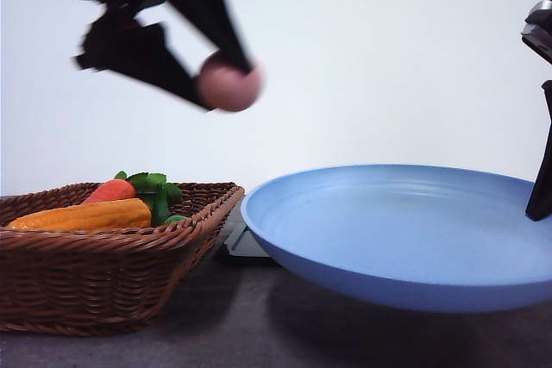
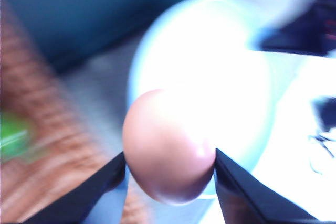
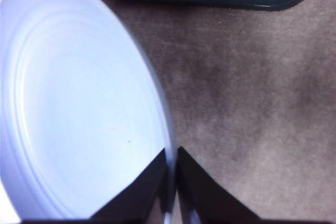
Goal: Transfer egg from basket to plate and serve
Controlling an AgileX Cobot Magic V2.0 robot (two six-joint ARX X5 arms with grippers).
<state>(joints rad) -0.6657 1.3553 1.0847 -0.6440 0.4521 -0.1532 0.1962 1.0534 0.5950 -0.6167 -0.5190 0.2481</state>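
Left claw (image 1: 226, 84) clenched across egg (image 1: 229, 84), aloft between basket (image 1: 103, 277) and plate (image 1: 405, 230); right claw (image 3: 172, 162) pinching plate rim. Likely light, smooth, slippery, fragile: gentle mid-belly grip.

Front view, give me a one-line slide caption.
Left tool carries the egg above the wicker basket toward the blue plate, held by the right tool.

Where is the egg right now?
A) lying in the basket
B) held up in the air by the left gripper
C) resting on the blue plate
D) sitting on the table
B: the egg sits pinched in the left gripper, up in the air above the basket and the plate.
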